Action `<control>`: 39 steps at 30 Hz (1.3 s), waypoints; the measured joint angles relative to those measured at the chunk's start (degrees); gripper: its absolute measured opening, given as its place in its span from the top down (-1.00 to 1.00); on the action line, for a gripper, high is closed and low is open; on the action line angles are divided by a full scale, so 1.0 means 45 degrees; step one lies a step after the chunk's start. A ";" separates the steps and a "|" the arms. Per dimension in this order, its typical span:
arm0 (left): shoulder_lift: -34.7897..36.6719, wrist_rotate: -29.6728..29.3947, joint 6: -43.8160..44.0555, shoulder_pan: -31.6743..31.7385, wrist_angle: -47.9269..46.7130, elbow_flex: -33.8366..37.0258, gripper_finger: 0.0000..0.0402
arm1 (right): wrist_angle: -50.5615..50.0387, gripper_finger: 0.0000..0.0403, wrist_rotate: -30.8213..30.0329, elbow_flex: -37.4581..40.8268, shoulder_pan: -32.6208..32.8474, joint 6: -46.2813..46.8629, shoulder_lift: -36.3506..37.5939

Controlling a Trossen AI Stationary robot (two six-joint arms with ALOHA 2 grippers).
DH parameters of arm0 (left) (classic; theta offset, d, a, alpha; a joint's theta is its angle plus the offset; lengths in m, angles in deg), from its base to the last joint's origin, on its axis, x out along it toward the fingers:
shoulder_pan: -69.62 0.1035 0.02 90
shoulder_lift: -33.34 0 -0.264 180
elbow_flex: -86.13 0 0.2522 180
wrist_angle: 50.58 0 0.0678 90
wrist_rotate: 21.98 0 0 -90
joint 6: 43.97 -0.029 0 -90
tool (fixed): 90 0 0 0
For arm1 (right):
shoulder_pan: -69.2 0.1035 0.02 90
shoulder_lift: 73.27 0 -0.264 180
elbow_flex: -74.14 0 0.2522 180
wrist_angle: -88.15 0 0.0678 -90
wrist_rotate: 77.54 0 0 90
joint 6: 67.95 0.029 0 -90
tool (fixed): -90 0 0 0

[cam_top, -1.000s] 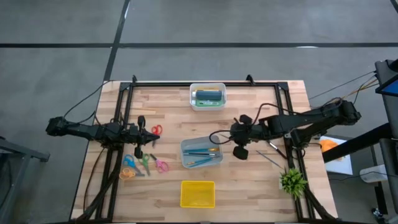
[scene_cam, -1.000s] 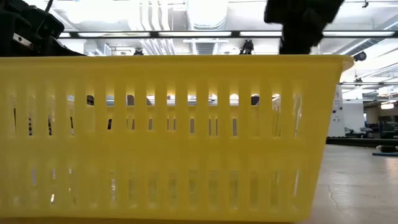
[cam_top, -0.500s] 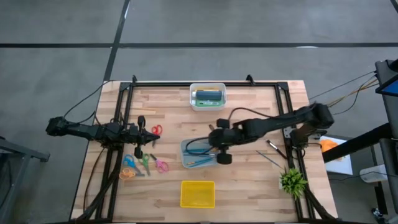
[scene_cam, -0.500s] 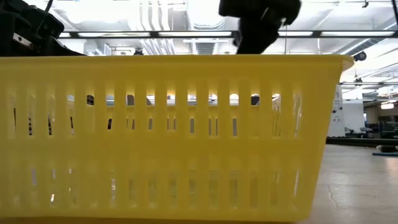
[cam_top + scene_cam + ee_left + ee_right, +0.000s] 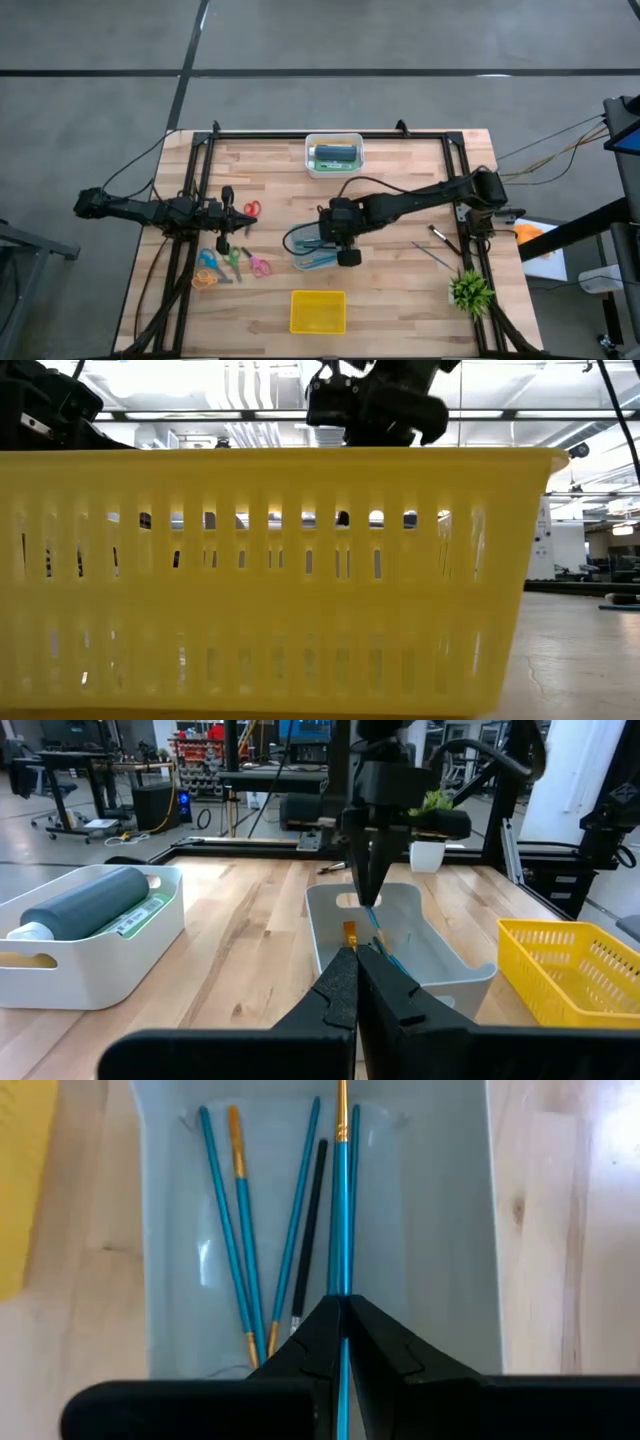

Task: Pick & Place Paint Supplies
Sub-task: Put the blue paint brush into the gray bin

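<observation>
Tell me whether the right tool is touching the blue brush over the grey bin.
Touching. The right wrist view shows the right tool shut on the blue brush, its fingers pinching the handle above the grey bin.

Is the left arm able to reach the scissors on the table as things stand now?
Probably yes. The left gripper, shut and empty, sits beside the scissors, and nothing lies between them. It would need to open first.

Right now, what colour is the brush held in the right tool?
Blue handle with an orange-gold end; the brush shows best in the right wrist view.
</observation>
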 joint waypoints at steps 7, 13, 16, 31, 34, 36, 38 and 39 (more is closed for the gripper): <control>0.0005 0.0000 0.0002 -0.0003 0.0001 0.0004 1.00 | 0.0505 0.93 0.0781 0.0000 -0.0402 -0.0699 -0.0043; 0.0005 0.0000 0.0001 0.0001 0.0001 0.0001 1.00 | 0.0751 0.93 0.0904 0.0000 -0.0502 -0.0715 -0.0362; 0.0005 0.0000 0.0002 -0.0002 0.0001 0.0004 1.00 | 0.0734 0.93 0.1077 0.0005 -0.0535 -0.0718 -0.0809; 0.0005 0.0000 0.0002 0.0000 0.0001 0.0001 1.00 | 0.1302 0.93 0.1753 0.0010 -0.0818 -0.0346 -0.1801; 0.0000 0.0000 -0.0002 0.0002 0.0001 0.0004 1.00 | 0.1341 0.93 0.1753 0.0010 -0.0813 -0.0261 -0.1791; 0.0000 0.0000 0.0000 0.0002 0.0001 0.0000 1.00 | 0.1341 0.93 0.1753 0.0010 -0.0813 -0.0266 -0.1791; 0.0000 0.0000 -0.0001 0.0001 -0.0001 0.0003 1.00 | 0.1354 0.93 0.1753 0.0010 -0.0818 -0.0250 -0.1791; 0.0000 0.0000 0.0002 0.0001 0.0001 0.0000 1.00 | 0.1378 0.93 0.1753 0.0010 -0.0818 -0.0232 -0.1790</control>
